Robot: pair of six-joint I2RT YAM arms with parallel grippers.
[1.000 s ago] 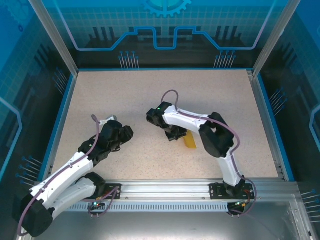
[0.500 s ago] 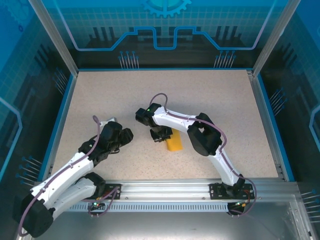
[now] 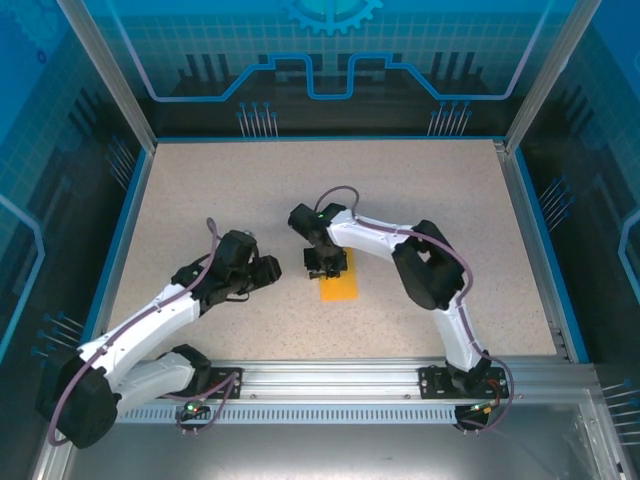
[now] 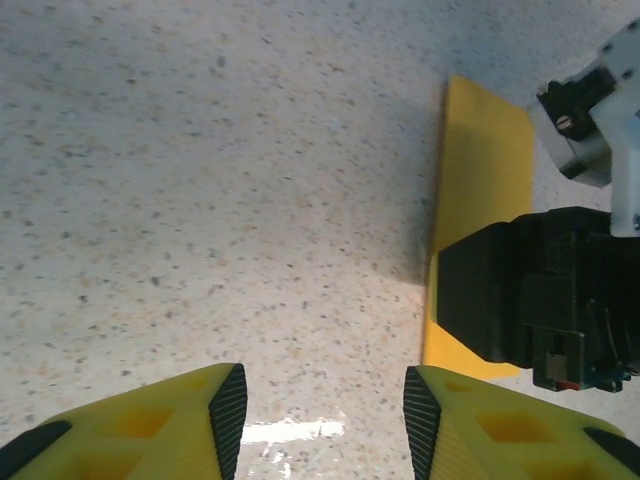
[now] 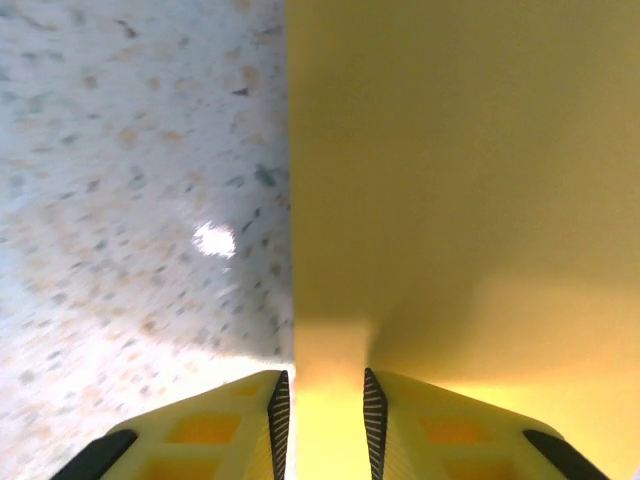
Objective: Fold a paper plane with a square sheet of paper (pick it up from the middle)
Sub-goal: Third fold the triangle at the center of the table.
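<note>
One folded paper (image 3: 338, 287) lies flat beneath the right claw (image 5: 322, 390), its edge between narrowly parted fingers; whether they pinch it, I cannot tell. The left claw (image 4: 325, 385), half open and empty, hovers beside the paper's long edge, with bare table (image 3: 250, 190) around it.

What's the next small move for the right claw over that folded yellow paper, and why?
Probably lift the right claw straight up, off the folded paper. Its pads stand slightly apart, so it seems to grip nothing, and the paper lies flat on the table. Rising clear would likely free it for the open left claw, which hovers beside it.
</note>
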